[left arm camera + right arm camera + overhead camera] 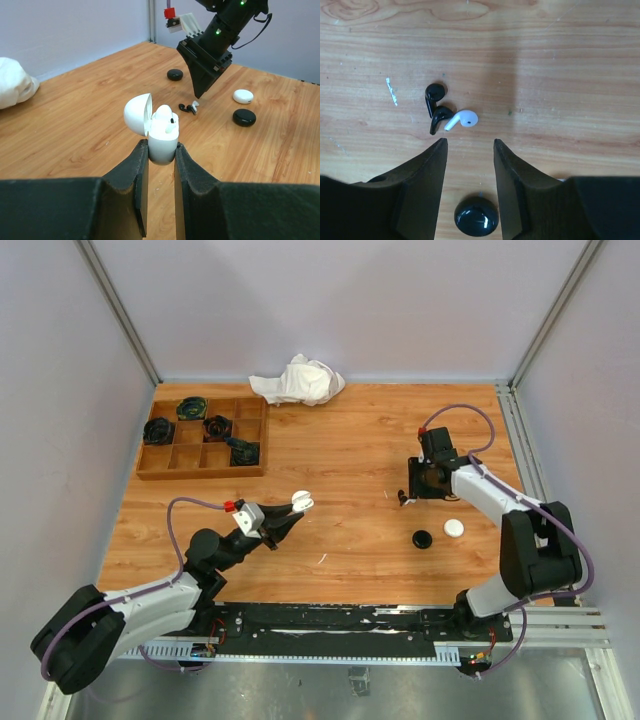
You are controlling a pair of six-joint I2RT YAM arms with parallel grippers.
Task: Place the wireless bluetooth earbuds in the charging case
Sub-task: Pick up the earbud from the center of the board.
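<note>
My left gripper (288, 518) is shut on the base of an open white charging case (162, 137), held above the table with its lid tipped back. One white earbud (167, 119) sits in the case. My right gripper (418, 488) is open and points down just above the table. In the right wrist view its jaws (470, 145) stand apart, a little short of a loose white earbud (462, 119) and two black earbuds (438, 107) lying together on the wood. These also show in the left wrist view (189, 107).
A closed black case (422, 538) and a closed white case (454, 528) lie near the right arm. Another black puck (476, 216) lies under the right wrist. A wooden compartment tray (200, 473) with dark items stands back left. A white cloth (300, 380) lies at the back. A thin white sliver (322, 559) lies at mid-table.
</note>
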